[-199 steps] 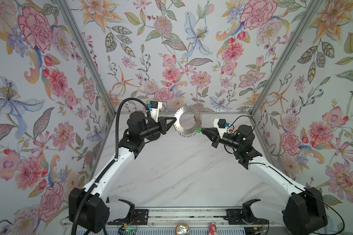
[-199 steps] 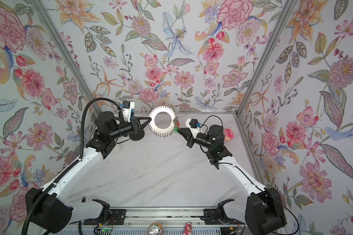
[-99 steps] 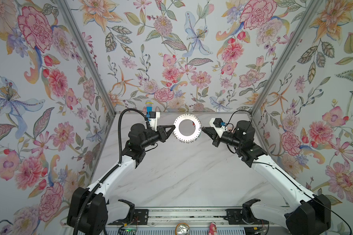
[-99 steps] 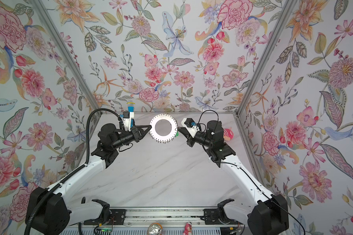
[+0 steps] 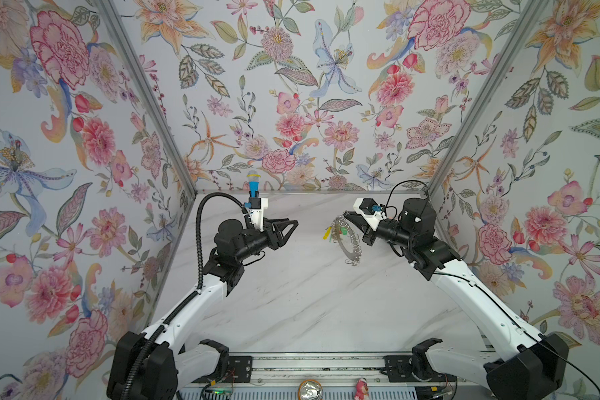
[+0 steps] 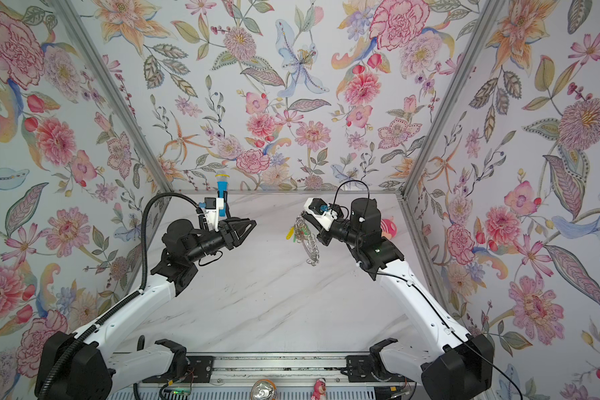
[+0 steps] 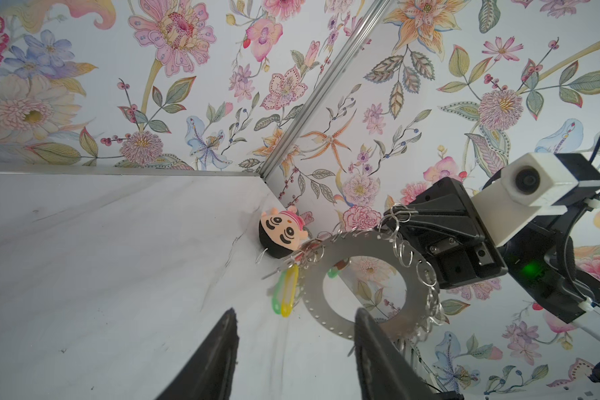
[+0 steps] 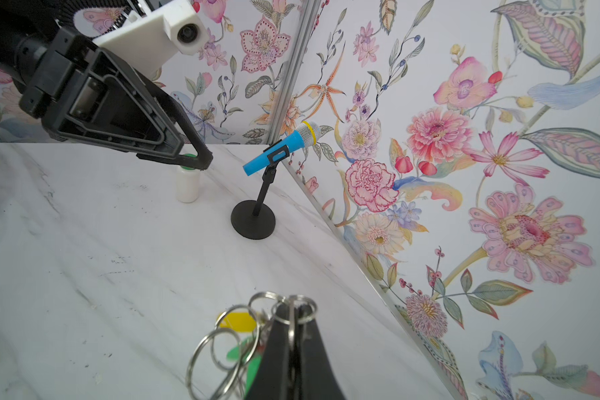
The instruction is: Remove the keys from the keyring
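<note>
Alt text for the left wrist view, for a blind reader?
The right end effector grips the rim of the keyring, a grey holed disc fringed with wire loops. The keys, with yellow and green tags, hang at its edge; the left end effector, open, frames the foreground.

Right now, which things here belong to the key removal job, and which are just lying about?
Job:
- keyring
- keys with yellow and green tags
- right tool, shut on the keyring
- left tool, open

Lying about:
- toy microphone on its stand
- white bottle
- doll head
</note>
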{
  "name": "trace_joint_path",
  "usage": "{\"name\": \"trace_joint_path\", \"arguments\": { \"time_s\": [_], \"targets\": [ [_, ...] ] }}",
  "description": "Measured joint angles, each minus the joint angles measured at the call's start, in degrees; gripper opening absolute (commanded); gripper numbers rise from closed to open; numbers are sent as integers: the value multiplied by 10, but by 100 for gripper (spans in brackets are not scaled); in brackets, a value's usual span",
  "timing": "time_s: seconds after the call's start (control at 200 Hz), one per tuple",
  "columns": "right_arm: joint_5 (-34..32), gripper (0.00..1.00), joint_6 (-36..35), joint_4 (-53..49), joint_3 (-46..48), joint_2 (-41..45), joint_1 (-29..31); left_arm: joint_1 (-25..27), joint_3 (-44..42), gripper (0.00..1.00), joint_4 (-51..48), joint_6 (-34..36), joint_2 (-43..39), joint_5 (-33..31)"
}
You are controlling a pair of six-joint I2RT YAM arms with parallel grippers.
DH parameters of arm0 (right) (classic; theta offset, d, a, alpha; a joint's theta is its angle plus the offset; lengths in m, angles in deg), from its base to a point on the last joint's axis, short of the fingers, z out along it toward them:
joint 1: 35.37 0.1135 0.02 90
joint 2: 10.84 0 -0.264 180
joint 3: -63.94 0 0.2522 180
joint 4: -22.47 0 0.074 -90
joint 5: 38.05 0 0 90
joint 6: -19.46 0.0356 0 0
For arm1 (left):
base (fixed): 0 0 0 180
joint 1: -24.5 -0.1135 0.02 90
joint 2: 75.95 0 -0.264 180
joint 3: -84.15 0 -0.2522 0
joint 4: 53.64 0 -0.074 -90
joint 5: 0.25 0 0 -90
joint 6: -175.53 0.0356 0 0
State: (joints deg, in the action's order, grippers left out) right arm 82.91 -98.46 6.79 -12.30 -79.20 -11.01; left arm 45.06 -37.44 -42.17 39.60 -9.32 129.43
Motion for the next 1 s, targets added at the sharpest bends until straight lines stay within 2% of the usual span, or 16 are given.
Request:
{"name": "trace_joint_path", "arguments": {
  "time_s": [0.165, 0.33, 0.485, 0.716, 1.001],
  "targets": [
    [0, 1, -17, -17, 0, 0, 5, 0, 35, 63, -68, 88, -3, -17],
    [-11, 1, -41, -31, -2, 0, 21, 0, 85, 61, -122, 219, -3, -42],
    [-34, 1, -68, -61, -9, -1, 39, 0, 93, 60, -140, 317, 0, -38],
    [-67, 1, -95, -78, -16, -1, 73, 16, 68, 59, -135, 404, -26, -22],
    [-101, 1, -112, -79, -16, -10, 110, 65, 56, 56, -140, 454, -51, -26]
  ]
}}
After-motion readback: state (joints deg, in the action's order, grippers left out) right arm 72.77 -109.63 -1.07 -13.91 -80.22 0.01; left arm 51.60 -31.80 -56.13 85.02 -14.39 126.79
